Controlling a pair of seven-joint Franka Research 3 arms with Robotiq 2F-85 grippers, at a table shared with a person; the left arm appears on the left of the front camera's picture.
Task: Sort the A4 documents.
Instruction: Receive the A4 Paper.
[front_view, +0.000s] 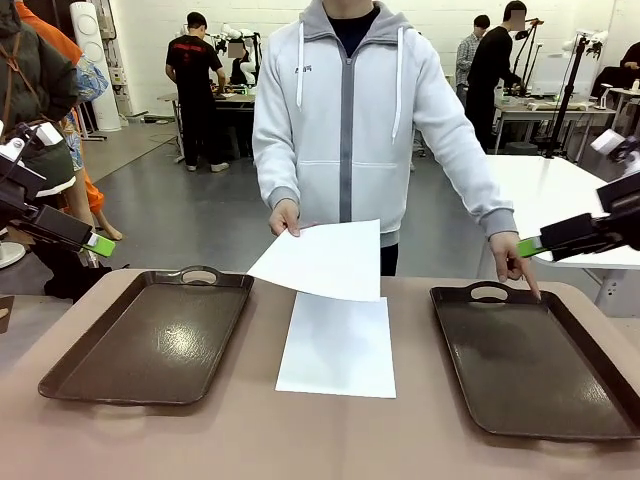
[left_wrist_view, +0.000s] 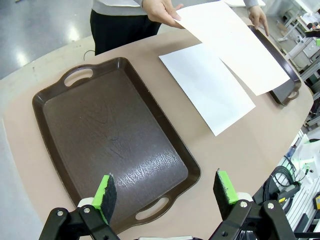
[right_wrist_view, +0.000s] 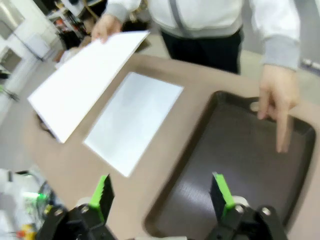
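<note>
One white A4 sheet (front_view: 338, 345) lies flat on the table between two brown trays; it shows too in the left wrist view (left_wrist_view: 206, 86) and the right wrist view (right_wrist_view: 132, 125). The person's hand (front_view: 285, 217) holds a second sheet (front_view: 322, 259) in the air above it, also seen from the left wrist (left_wrist_view: 234, 45) and the right wrist (right_wrist_view: 85, 80). The person's other hand (front_view: 514, 262) points a finger into the right tray (front_view: 540, 370). My left gripper (left_wrist_view: 166, 195) hangs open over the left tray's near end (left_wrist_view: 112, 135). My right gripper (right_wrist_view: 160, 195) is open above the right tray (right_wrist_view: 235, 155).
The left tray (front_view: 155, 340) and the right tray hold nothing. In the front view both arms are raised at the picture's sides, the left gripper (front_view: 95, 243) and the right gripper (front_view: 535, 245) off the table. Other people and tables stand far behind.
</note>
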